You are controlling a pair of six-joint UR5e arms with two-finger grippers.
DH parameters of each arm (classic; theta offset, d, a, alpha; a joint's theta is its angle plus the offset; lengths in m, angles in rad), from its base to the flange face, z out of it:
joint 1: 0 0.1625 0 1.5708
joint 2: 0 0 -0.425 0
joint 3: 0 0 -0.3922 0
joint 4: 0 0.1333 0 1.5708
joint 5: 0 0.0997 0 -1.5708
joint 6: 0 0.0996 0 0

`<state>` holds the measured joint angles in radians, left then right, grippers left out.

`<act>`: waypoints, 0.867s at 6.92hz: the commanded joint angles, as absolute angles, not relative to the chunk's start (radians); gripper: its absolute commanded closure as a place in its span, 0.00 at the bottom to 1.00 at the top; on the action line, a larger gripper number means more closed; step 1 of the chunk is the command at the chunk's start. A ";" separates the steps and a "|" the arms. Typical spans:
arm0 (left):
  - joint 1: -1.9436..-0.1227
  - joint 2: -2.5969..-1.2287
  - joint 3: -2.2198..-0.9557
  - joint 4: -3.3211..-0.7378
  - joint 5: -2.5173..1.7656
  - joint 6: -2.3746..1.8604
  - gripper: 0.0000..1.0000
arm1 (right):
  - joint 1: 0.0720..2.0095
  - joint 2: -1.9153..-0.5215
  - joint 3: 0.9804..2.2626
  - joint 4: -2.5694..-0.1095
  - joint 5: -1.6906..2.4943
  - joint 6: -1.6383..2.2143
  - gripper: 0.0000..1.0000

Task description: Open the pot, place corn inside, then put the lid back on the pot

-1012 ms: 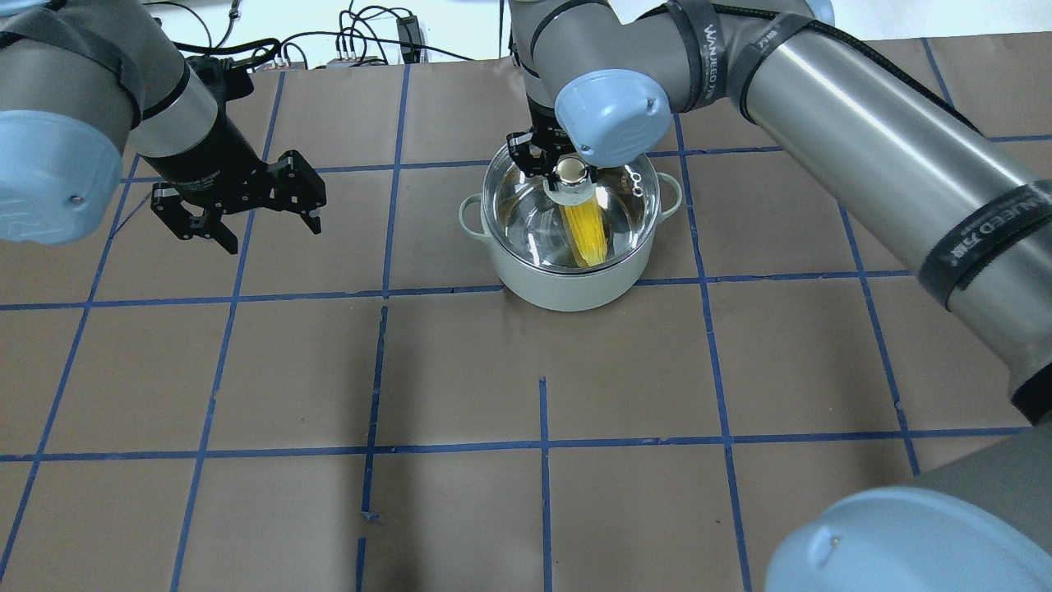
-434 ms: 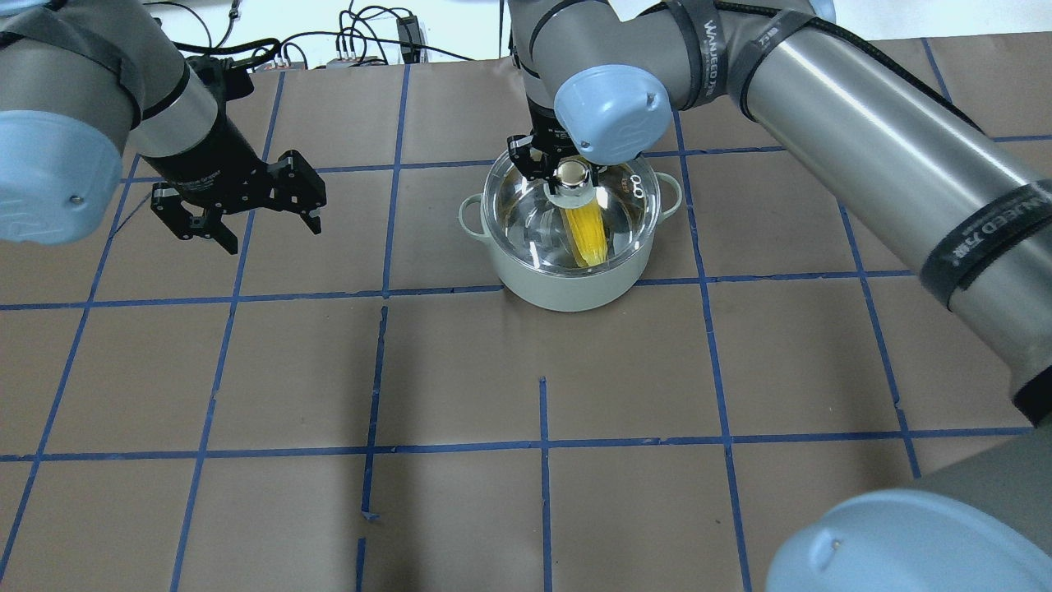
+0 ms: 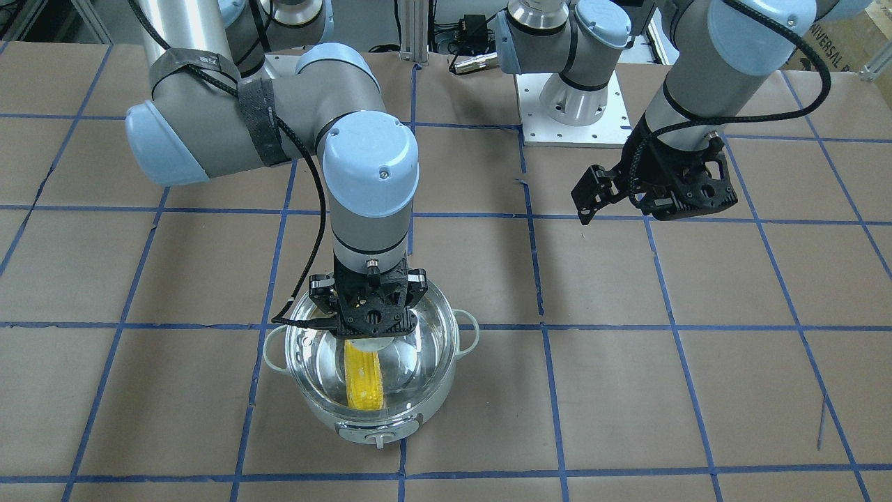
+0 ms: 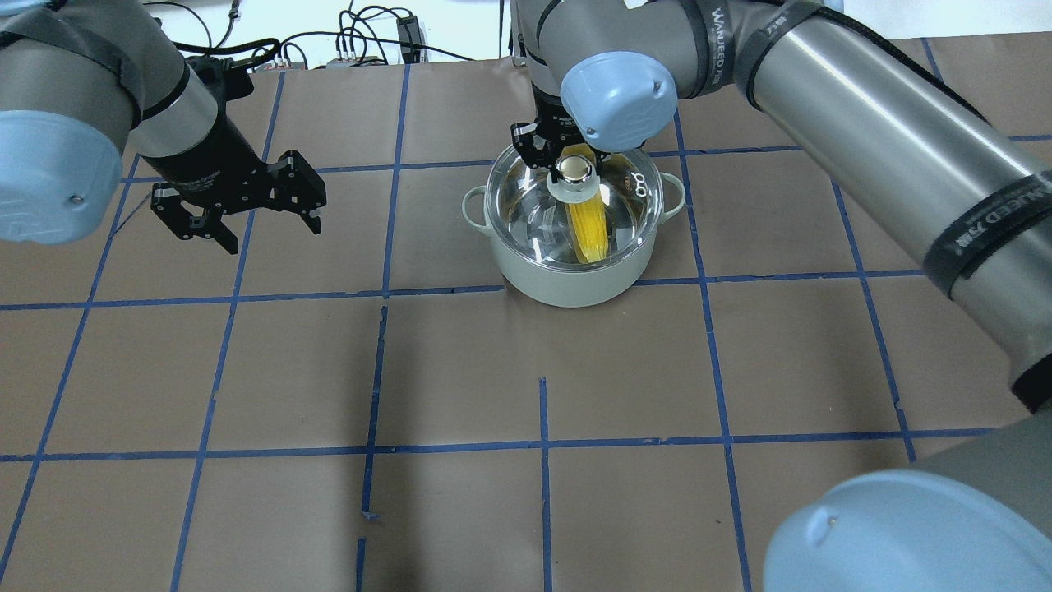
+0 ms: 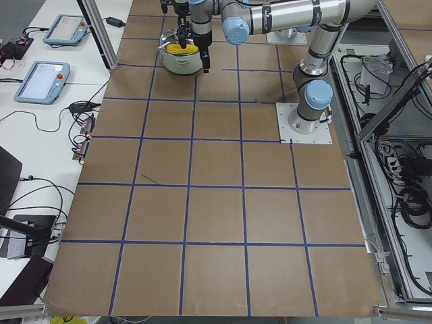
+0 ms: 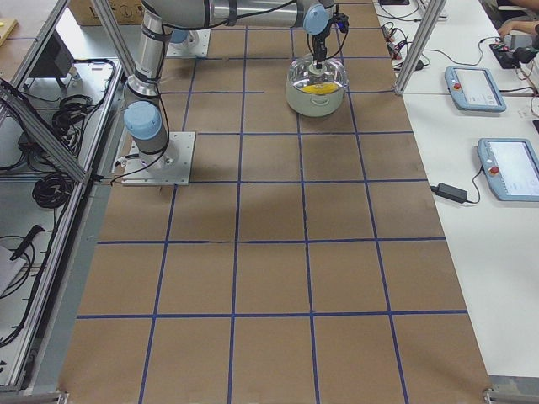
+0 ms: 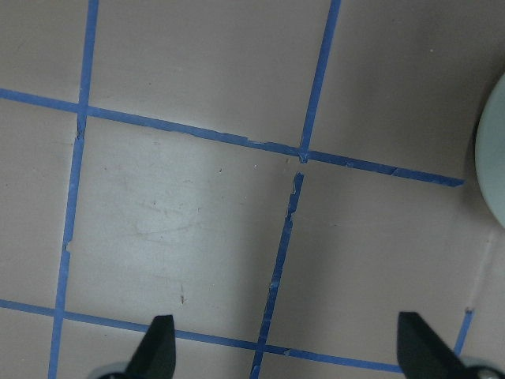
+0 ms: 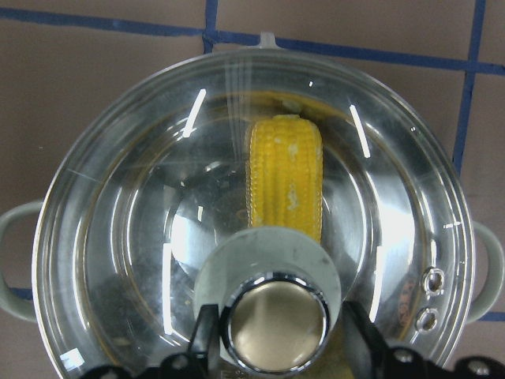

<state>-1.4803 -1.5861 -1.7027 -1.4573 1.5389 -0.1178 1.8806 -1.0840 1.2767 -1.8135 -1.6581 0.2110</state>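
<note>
The pale-green pot (image 4: 567,284) stands at the table's middle back. The corn (image 4: 590,230) lies inside it, seen through the clear glass lid (image 4: 629,210), which sits level on the pot's rim. My right gripper (image 4: 567,156) hangs just above the lid's shiny knob (image 4: 574,170), open, with a finger on each side and a small gap to the knob. The right wrist view shows the knob (image 8: 274,332), the corn (image 8: 286,181) and the lid (image 8: 118,237) from above. My left gripper (image 4: 251,230) is open and empty, above bare paper to the pot's left.
The table is covered in brown paper with a blue tape grid (image 4: 542,448). The pot's edge (image 7: 495,158) shows at the right of the left wrist view. Cables (image 4: 370,41) lie past the table's far edge.
The lid has settled level on the pot. My right gripper is still at the knob, about as open as before. The left arm has not moved.
</note>
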 commanded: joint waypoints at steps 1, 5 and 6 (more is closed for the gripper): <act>-1.480 -1.586 -1.703 -1.457 1.540 -0.117 0.00 | 1.856 -1.056 1.174 -1.806 -1.655 0.204 0.35; -1.480 -1.586 -1.709 -1.457 1.540 -0.115 0.00 | 1.780 -1.069 1.105 -1.734 -1.654 0.059 0.31; -1.479 -1.588 -1.707 -1.457 1.542 -0.115 0.00 | 1.751 -1.084 1.100 -1.695 -1.631 0.022 0.31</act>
